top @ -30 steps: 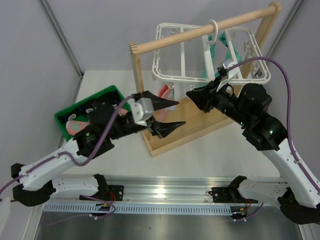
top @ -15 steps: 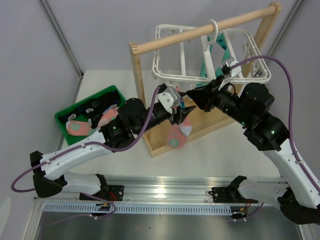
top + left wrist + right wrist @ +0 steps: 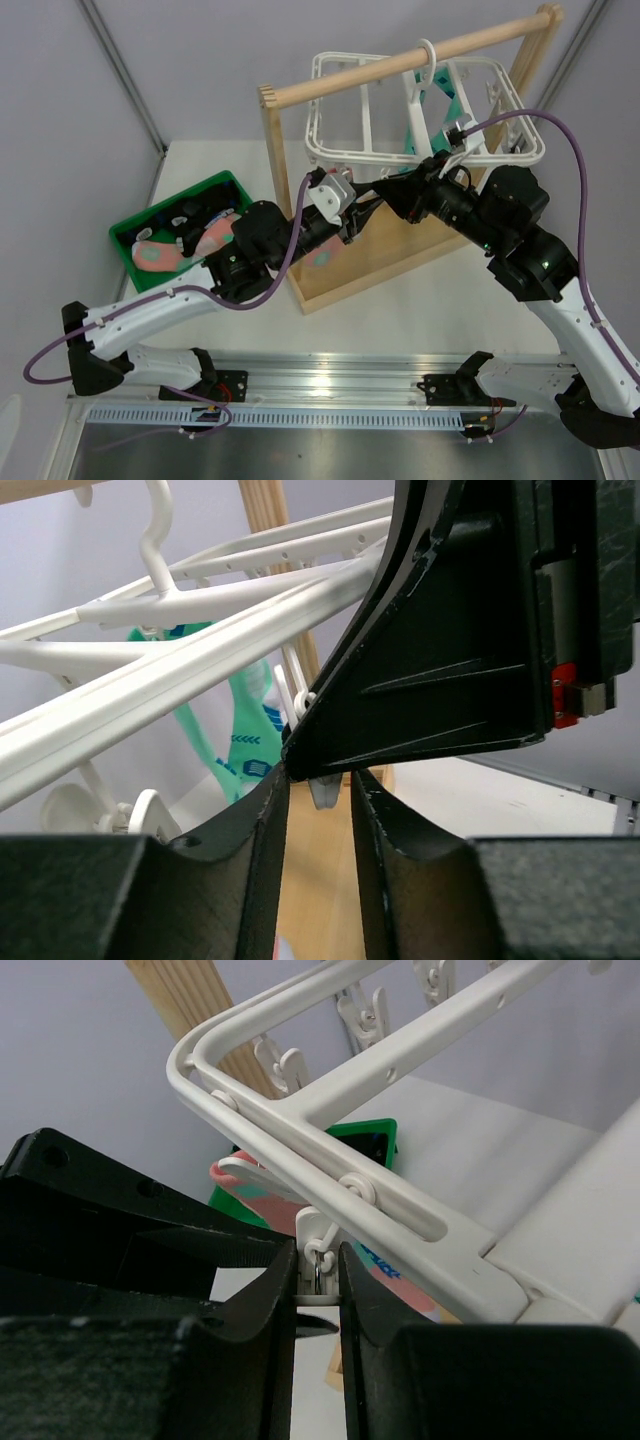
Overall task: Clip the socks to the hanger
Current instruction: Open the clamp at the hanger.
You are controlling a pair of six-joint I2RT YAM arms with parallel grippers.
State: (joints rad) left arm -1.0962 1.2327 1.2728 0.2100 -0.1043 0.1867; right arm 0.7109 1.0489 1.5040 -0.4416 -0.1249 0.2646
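Note:
The white hanger [image 3: 340, 152] hangs by its hook from the wooden rod. My right gripper [image 3: 387, 188] [image 3: 317, 1255] is shut on one of its small dangling clips [image 3: 318, 1245] at the front rail. My left gripper [image 3: 360, 205] [image 3: 318, 780] reaches in from the left, right up against the right fingers. Its jaws stand a narrow gap apart, with the clip's tip [image 3: 325, 790] between the fingertips and nothing pinched. A salmon-pink sock with a teal toe [image 3: 322, 258] [image 3: 265, 1200] shows just below the left gripper, over the rack's base. More socks lie in the bin, pink [image 3: 150, 255] and black [image 3: 200, 212].
The light wooden rack has a round rod [image 3: 400, 62] and a flat base [image 3: 370, 270] under both grippers. Teal-green socks [image 3: 425, 135] [image 3: 245, 740] hang from the hanger's far clips. A green bin [image 3: 165, 205] sits at the table's left.
My left arm has stretched forward to the held clip and its jaws have narrowed from wide open. The pink sock now shows lower, by the base. The right arm has stayed put.

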